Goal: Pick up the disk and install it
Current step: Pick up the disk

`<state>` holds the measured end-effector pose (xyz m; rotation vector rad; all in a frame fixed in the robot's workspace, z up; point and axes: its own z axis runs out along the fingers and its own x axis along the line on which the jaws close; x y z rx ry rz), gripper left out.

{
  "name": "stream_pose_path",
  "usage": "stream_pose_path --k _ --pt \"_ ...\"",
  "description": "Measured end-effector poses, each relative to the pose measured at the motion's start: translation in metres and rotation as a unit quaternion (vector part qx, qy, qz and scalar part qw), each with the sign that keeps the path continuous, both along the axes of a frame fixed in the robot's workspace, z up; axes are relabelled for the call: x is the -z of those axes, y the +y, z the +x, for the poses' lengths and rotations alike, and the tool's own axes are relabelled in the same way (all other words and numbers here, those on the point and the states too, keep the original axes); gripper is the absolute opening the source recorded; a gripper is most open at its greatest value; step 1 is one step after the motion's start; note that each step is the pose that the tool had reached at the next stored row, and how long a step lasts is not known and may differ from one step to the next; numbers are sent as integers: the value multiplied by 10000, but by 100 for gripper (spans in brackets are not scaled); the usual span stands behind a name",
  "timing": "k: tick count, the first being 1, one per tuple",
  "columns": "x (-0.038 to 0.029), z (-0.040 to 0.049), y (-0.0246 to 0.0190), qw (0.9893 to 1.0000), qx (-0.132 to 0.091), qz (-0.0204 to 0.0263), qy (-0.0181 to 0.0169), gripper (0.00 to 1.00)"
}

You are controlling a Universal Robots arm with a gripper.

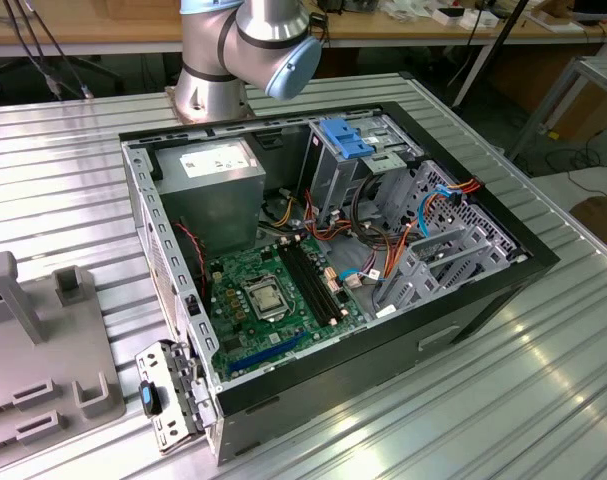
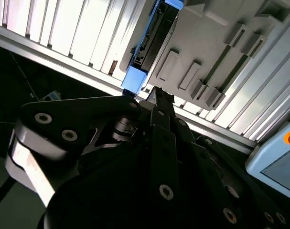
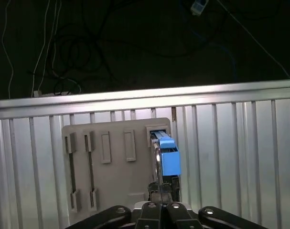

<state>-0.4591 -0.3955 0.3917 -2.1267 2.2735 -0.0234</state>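
The disk (image 3: 167, 155) is standing on edge in a slot at one corner of the grey holder block (image 3: 113, 183). The block lies flat on the ribbed aluminium table (image 3: 230, 157), close to the table's edge. In both wrist views we can see the bright blue carrier rail running along the drive, with a chunkier blue end facing the gripper (image 3: 162, 191). The holder has a few more narrow slots and raised tabs next to the one with the disk in it.

The black fingers look pressed together to us, with no gap between them that we can make out. Their tips sit right at the blue end of the disk. We honestly can't tell from these angles whether they touch it or stop just short. The disk itself is seated in its slot, not lifted.

In the exterior view the open PC case (image 1: 383, 375) lies on its side in the middle of the table. We can see the green motherboard (image 1: 273, 290), the grey power supply (image 1: 218, 190) and a pale blue ribbed latch (image 1: 345, 138) on the drive cage. The robot arm (image 1: 248, 40) has its base just behind the case. Part of the holder block shows at the exterior view's left, apart from the case. In the second wrist view there's a pale box with a red button (image 2: 273, 157) off past the table edge. The first wrist view shows loose cables (image 3: 63, 62) on the dark floor.
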Motion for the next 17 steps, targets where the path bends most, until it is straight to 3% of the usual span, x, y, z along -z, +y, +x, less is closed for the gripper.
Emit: stream_pose_path --k 7,8,12,13,17 --pt "3 0 0 10000 -42 0 0 11" --pt "3 0 0 10000 -42 0 0 24" --pt "4 0 0 10000 -42 0 0 48" --pt "4 0 0 10000 -42 0 0 60" --pt "16 0 0 9999 -104 0 0 60"
